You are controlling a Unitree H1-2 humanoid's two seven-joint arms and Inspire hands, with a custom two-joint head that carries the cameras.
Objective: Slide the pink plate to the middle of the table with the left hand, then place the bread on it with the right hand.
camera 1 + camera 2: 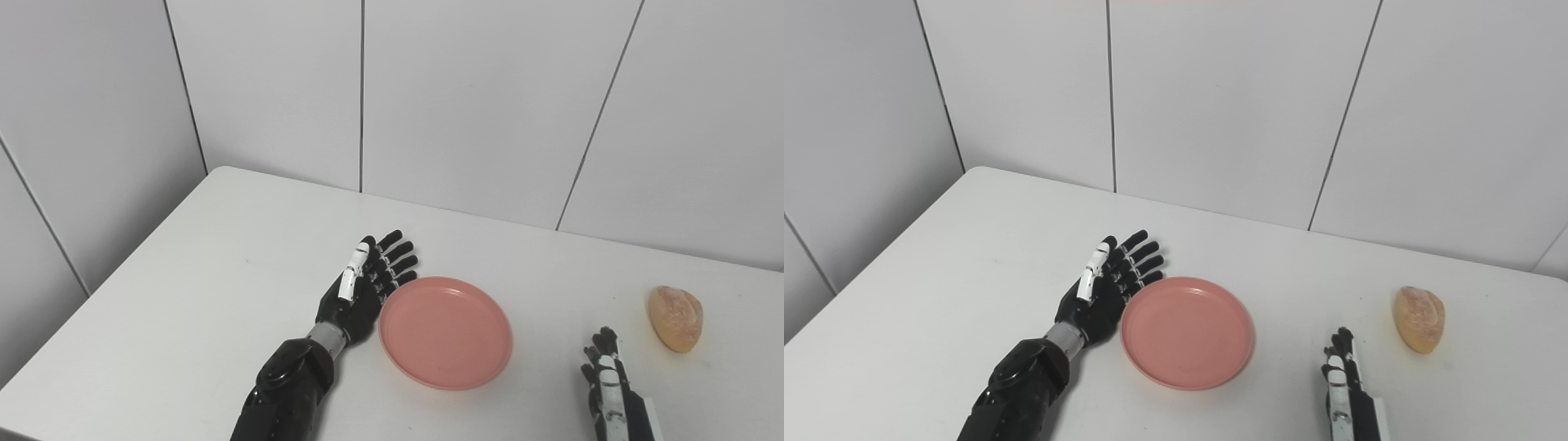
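The pink plate (pixel 445 332) lies near the frame's centre on the white bench (pixel 184 294). The left hand (pixel 367 285), released with fingers spread, rests against its left rim. The bread (pixel 675 318) sits at right, with the right hand (pixel 606 373) empty just below-left of it, nothing between them.

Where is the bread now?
The bread lies on the table's right side, right of the pink plate and just beyond the right robot hand.

1 pink plate (pixel 445 332); 1 bread (pixel 675 318); 2 hands: left hand (pixel 361 293), right hand (pixel 606 373)
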